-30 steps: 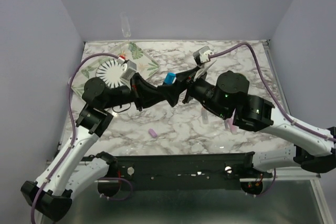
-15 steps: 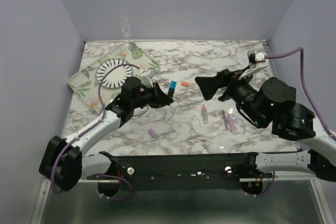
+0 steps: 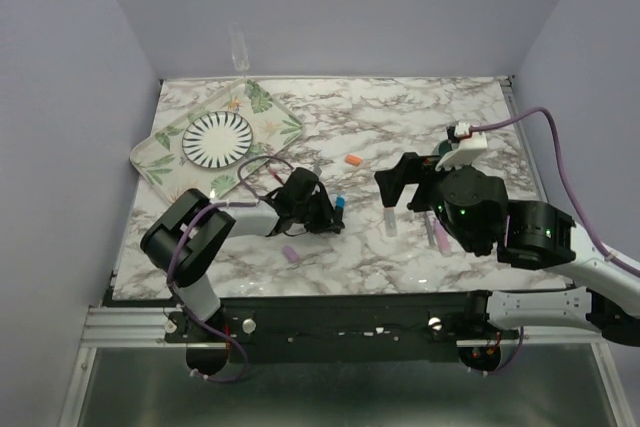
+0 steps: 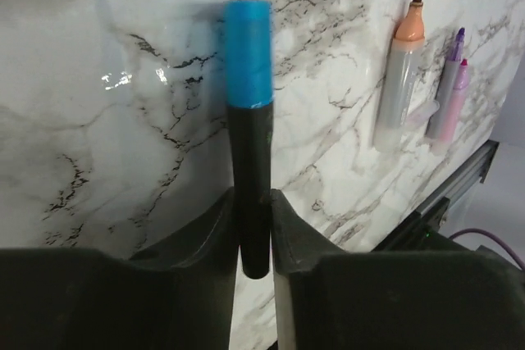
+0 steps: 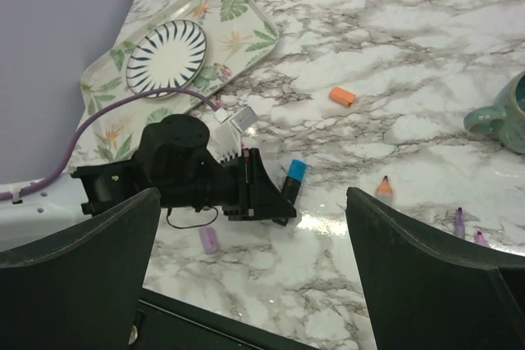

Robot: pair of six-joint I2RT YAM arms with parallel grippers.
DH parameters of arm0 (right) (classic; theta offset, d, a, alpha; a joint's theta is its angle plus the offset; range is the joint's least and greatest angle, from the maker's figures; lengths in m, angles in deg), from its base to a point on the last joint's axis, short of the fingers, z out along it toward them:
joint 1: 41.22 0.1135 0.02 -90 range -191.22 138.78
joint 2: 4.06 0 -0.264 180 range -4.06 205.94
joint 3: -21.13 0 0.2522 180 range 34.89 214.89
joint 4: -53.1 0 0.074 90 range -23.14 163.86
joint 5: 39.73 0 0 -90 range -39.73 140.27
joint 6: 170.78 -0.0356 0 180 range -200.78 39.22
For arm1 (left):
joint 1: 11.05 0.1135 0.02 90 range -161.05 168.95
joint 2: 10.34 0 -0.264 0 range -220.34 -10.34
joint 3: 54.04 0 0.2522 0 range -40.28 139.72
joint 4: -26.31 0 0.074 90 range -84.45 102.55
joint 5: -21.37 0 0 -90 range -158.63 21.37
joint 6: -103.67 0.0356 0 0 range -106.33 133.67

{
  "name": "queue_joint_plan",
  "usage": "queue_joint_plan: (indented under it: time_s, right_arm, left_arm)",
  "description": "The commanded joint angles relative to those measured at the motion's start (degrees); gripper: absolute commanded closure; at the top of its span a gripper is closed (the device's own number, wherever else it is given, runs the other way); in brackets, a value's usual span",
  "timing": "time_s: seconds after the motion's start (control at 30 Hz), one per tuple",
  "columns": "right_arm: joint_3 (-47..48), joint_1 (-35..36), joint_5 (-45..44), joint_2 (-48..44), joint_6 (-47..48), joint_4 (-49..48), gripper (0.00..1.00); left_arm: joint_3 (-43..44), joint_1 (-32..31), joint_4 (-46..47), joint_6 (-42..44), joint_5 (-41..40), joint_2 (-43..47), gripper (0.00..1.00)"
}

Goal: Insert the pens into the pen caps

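My left gripper (image 3: 325, 215) is shut on the black marker (image 4: 250, 178), low over the table. The marker's blue cap (image 4: 248, 55) sits on its far end; it also shows in the top view (image 3: 339, 204) and the right wrist view (image 5: 294, 172). My right gripper (image 3: 408, 185) is open and empty, above the table to the right (image 5: 253, 194). A grey marker with an orange tip (image 3: 390, 219) lies below it, with a pink-purple marker (image 3: 439, 234) and a thin pen (image 4: 459, 92) beside it. An orange cap (image 3: 352, 160) and a light purple cap (image 3: 291, 253) lie loose.
A leaf-patterned tray (image 3: 160, 162) with a striped plate (image 3: 217, 137) stands at the back left. A teal mug (image 5: 500, 112) stands at the right, hidden by my right arm in the top view. The table's front rail (image 3: 330, 312) runs close in front of the purple cap.
The grippers were together mid-table around the blue-capped marker. They have parted: my left gripper has brought the marker down toward the front, and my right gripper has drawn back to the right, open.
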Motion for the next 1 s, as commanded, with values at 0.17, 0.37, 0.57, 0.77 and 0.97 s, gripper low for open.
queue_joint_plan:
  time_s: [0.17, 0.37, 0.57, 0.77, 0.97]
  right_arm:
    - [-1.7, 0.3, -1.8, 0.5, -8.2, 6.0, 0.00]
    - [-3.7, 0.3, 0.3, 1.0, -9.4, 5.8, 0.00]
    - [-11.3, -3.3, 3.4, 1.2, -14.3, 10.0, 0.07]
    - [-25.8, -19.8, 23.5, -1.2, -4.7, -2.1, 0.33]
    - [-28.1, -27.6, 31.3, 9.8, 1.8, -8.4, 0.48]
  left_arm:
    - [6.0, -0.7, -11.9, 3.7, -4.5, 5.2, 0.34]
    - [8.0, -0.7, -19.4, 4.3, -7.7, 11.8, 0.09]
    - [7.0, -0.4, -27.6, 4.5, -20.1, 18.6, 0.01]
    - [1.5, 4.6, -27.3, 5.3, -23.4, 25.9, 0.01]
    - [1.7, 6.9, -28.1, 11.1, -20.9, 28.9, 0.01]
